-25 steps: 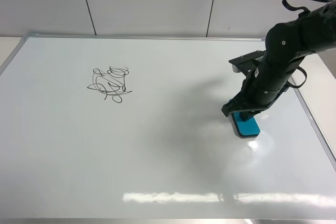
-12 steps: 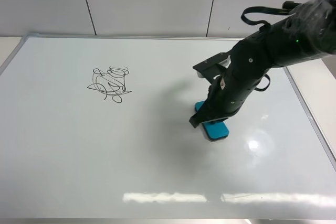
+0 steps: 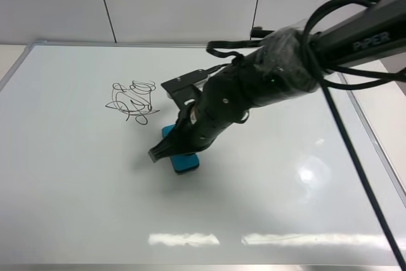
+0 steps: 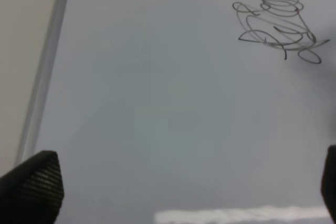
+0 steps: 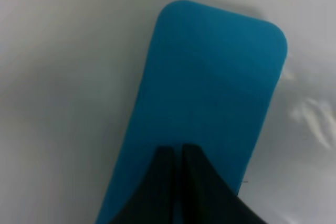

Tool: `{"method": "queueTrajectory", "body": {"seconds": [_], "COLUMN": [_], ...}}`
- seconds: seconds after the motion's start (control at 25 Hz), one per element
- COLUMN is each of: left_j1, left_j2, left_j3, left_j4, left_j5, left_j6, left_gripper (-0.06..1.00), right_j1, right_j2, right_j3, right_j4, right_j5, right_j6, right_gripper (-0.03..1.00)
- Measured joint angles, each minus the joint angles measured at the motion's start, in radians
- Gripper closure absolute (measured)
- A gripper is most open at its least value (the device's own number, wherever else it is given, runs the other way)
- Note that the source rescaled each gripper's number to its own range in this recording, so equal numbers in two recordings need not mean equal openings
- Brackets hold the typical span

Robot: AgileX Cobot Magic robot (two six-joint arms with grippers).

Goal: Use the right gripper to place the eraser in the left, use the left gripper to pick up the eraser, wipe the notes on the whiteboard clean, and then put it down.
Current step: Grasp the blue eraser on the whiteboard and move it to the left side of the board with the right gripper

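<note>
Where it lies flat on the whiteboard (image 3: 76, 188), the eraser (image 3: 185, 162) is a small teal-blue oblong with rounded corners, a plain smooth top and a darker lower edge. It sits slantwise just to the near right of the notes (image 3: 133, 101), close to their lowest loops but not touching them. The right gripper (image 3: 156, 154) leans down over it from the side away from the notes, its jaws pressed tight together with only a hairline slit between them. Their tips rest on the eraser's top near one end rather than clasping its sides, and most of the teal face shows beyond them. The notes are a tangle of thin black loops and crossing lines. The left gripper (image 4: 178, 187) has its jaws spread wide, one black tip at each side of its wrist view, with only white board between them and the notes well ahead. Left of the notes, open board runs to the silver frame (image 4: 47, 66), with pale bench (image 4: 21, 35) past it. On the near side of the notes a broad stretch lies open, crossed only by a strip of glare (image 3: 184, 239). Right of the notes the thick dark arm (image 3: 273, 80), film-wrapped and trailing black cable, spans the board above its surface. Beyond the arm, open white board runs on to the frame's right side.
</note>
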Motion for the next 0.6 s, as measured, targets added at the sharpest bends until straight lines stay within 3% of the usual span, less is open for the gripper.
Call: {"method": "queueTrajectory", "body": {"seconds": [0.36, 0.6], "left_j1": [0.0, 0.0], "left_j2": [0.0, 0.0], "left_j3": [0.0, 0.0], "left_j4": [-0.001, -0.001], "left_j5": [0.001, 0.001], "left_j6": [0.0, 0.0], "left_gripper": [-0.06, -0.06], "right_j1": [0.074, 0.097], "right_j2": [0.157, 0.291], "right_j3": [-0.348, -0.588], "right_j4": [0.05, 0.141], "right_j5": [0.246, 0.337], "right_j6": [0.001, 0.034], "right_gripper": [0.97, 0.97]}}
